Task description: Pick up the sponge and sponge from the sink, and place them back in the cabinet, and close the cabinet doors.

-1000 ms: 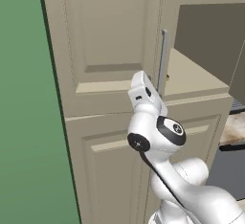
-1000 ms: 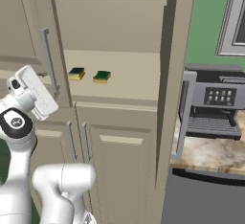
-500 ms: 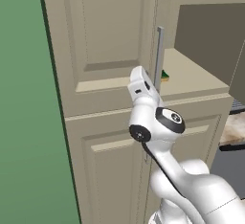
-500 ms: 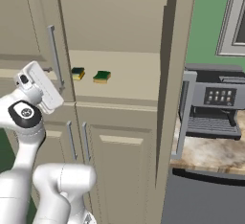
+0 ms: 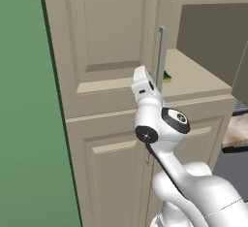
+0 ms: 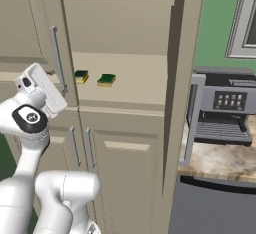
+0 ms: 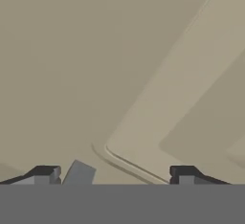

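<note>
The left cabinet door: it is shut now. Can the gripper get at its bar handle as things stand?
Probably yes. The gripper faces the left cabinet door panel close up, jaws apart and empty; the bar handle is just beside the hand, with nothing between.

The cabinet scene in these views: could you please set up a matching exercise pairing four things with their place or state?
Things:
1. two sponges
2. left cabinet door
3. coffee machine
4. gripper

Places or states:
A. on the counter right of the cabinet
B. jaws apart, close against a beige door panel
C. side by side on the cabinet's inner shelf
D. fully shut over the left half of the cabinet, silver bar handle at its edge

Pairs: 1-C, 2-D, 3-A, 4-B
</note>
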You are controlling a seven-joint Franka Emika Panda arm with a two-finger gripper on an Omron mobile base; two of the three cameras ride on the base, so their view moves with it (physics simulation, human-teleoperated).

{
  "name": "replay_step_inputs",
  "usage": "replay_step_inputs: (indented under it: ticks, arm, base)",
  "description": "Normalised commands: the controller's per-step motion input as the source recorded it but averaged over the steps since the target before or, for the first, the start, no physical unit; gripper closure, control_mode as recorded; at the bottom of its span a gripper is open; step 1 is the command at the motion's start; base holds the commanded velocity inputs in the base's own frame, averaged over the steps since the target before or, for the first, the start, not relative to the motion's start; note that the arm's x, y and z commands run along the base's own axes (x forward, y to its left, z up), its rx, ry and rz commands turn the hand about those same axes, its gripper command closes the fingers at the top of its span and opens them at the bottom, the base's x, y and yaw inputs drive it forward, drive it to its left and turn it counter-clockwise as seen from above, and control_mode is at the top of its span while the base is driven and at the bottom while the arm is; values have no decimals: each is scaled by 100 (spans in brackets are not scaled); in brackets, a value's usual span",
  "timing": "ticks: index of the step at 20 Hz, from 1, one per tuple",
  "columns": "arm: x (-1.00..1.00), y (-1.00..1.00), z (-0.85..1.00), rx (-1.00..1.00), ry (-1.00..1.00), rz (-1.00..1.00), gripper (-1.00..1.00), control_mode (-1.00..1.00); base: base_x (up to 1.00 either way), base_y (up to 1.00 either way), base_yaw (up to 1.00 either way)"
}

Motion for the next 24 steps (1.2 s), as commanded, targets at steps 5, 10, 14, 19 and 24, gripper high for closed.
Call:
replay_step_inputs:
  ticks: [5,10,14,19,24]
  arm:
    - [0,0,0,2,1,6,-100,-100]
    - [-13,0,0,0,1,5,-100,-100]
    - [-27,0,0,0,0,4,-100,-100]
    - [-29,0,1,0,0,3,-100,-100]
    - [-24,0,16,2,5,3,-100,-100]
  base:
    - [0,0,0]
    - [0,0,0]
    - [0,0,0]
    - [0,0,0]
    - [0,0,0]
